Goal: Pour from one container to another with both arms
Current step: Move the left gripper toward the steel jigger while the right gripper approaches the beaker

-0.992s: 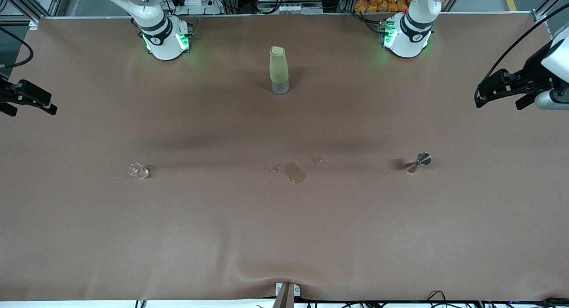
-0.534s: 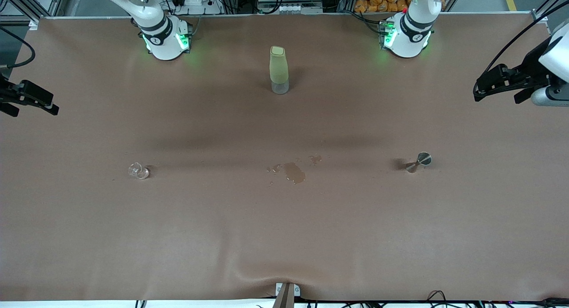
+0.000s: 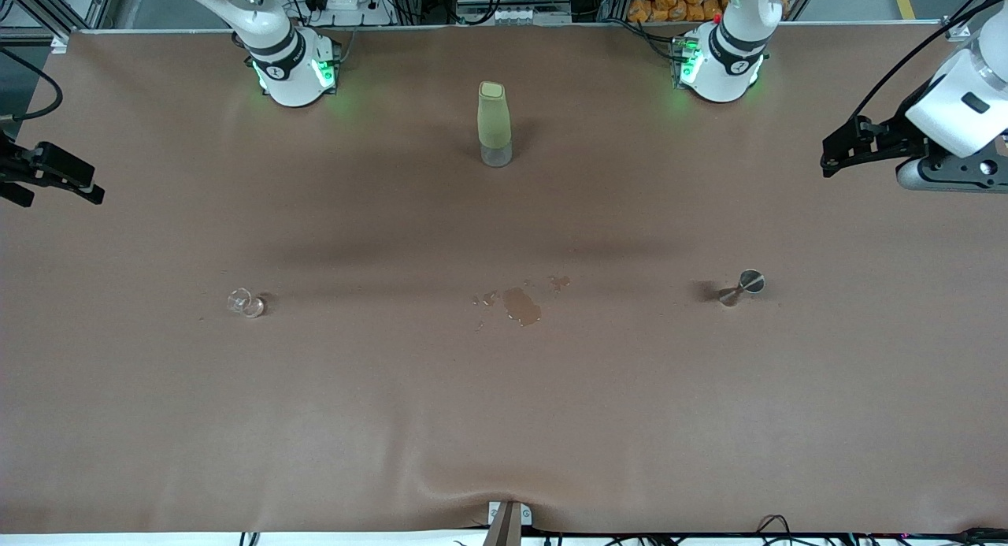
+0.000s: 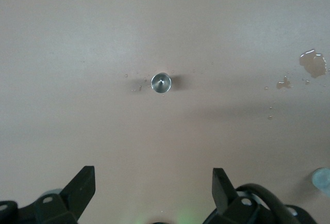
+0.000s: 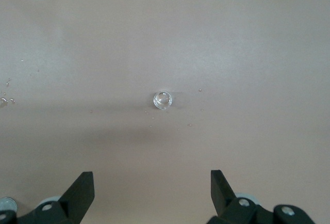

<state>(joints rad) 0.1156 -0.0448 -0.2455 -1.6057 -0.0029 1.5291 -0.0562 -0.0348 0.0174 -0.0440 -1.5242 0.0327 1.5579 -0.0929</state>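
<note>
Brown matte cloth covering the table point(image 3: 504, 420), slightly rucked at the middle of the edge nearest the front camera. Near the edge along the arm bases, midway between them: upright pale green bottle point(image 3: 494, 120) with a clear base. Toward the middle of the table, nearer the front camera than the bottle: small wet spill point(image 3: 521, 304) with scattered droplets beside it, seen also at the margin of the left wrist view point(image 4: 312, 63). Toward the left arm's end, level with the spill: steel hourglass-shaped jigger point(image 3: 741, 287), standing upright, seen from straight above as a bright metal ring point(image 4: 161, 83). Toward the right arm's end, well apart from the spill: small clear glass cup point(image 3: 245, 302), upright, seen from above as a transparent circle point(image 5: 162, 100). Left gripper point(image 3: 854, 148) raised over the table's edge at the left arm's end, empty, black fingers point(image 4: 82, 188) spread wide, touching nothing. Right gripper point(image 3: 55, 180) raised over the table's edge at the right arm's end, likewise empty, fingers point(image 5: 82, 190) spread wide. Both white arm bases mounted at the table's top edge in the front view, with green lights lit. Jigger and glass cup each framed between the spread fingers of the wrist camera above.
</note>
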